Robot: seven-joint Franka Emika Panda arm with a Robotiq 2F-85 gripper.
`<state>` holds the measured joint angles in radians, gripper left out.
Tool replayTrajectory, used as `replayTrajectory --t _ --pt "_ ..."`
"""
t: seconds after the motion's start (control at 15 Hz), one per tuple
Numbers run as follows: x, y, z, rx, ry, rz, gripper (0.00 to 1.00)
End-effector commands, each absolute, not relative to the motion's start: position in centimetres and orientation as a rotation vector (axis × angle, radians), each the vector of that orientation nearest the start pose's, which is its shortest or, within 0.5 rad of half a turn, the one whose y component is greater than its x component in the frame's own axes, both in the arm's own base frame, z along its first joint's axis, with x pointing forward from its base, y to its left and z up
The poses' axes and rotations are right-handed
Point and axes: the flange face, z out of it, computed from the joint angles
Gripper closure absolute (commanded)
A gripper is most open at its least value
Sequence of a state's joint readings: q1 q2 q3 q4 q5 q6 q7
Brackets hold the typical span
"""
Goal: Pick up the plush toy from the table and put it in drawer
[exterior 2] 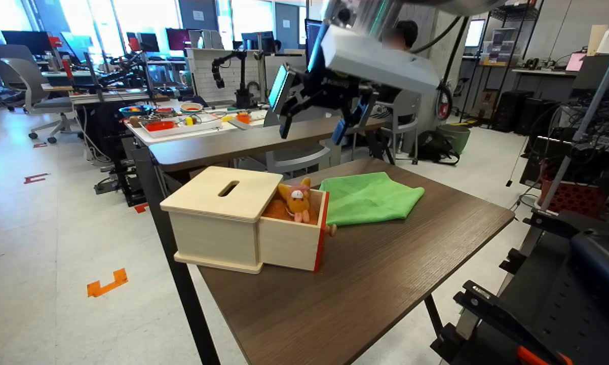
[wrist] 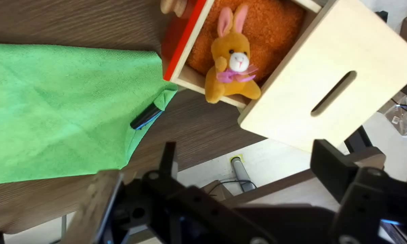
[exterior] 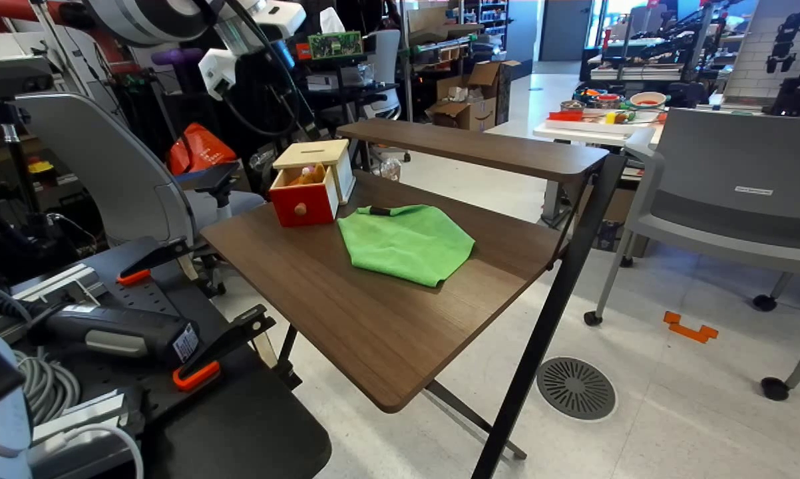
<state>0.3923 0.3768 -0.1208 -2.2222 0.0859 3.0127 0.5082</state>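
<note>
The plush toy is an orange rabbit with pink ears and a purple bow. It lies face up inside the open drawer on an orange fuzzy lining, its feet reaching over the side wall near the cloth. It also shows in both exterior views. The drawer has a red front with a wooden knob and is pulled partway out of a pale wooden box. My gripper is open and empty, raised above the table and apart from box and toy; its spread fingers show in the wrist view.
A green cloth lies on the brown table beside the drawer. A black object lies at its folded corner. A raised brown shelf runs along one table side. A black cart with clamps stands close by.
</note>
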Motion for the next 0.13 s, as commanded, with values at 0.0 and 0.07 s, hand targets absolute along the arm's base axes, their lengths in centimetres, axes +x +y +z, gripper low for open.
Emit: replayTrajectory --t 0.0,0.07 --pt "55.89 14.68 25.85 -2.905 0.436 -0.575 0.0" --pt "55.24 14.37 26.57 -2.905 0.436 -0.57 0.0"
